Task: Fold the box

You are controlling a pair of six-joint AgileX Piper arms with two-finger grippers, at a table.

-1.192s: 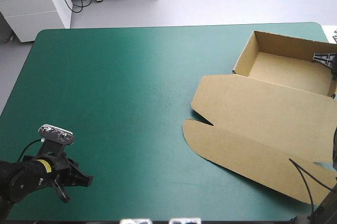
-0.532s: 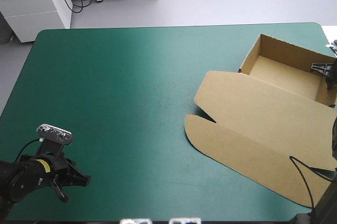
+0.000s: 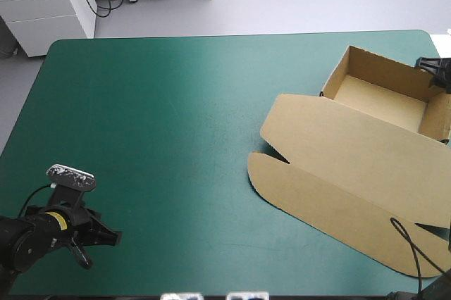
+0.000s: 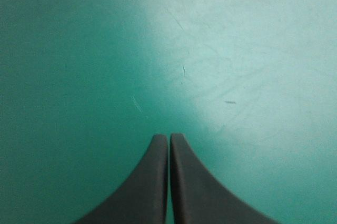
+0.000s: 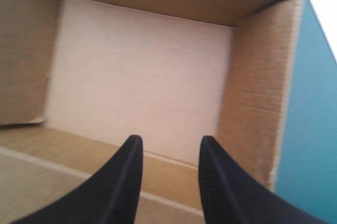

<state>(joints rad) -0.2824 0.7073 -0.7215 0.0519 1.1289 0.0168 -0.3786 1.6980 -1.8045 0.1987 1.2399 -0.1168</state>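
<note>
There's the brown box (image 3: 345,152), over on the right side of the teal-green counter (image 3: 155,124), sitting askew to its edges. The tray end is up near the far right corner, walls raised, open on top, pale floor showing. The lid lies flat, spreading from the tray's near wall toward the near right corner. Its outer flap has rounded corners, with a notch at the crease.

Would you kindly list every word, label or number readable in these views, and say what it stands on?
None can be read.
The box: plain brown board, no print visible.
The teal-green cover: no text.
A yellow patch on the left arm: too small to read.
</note>
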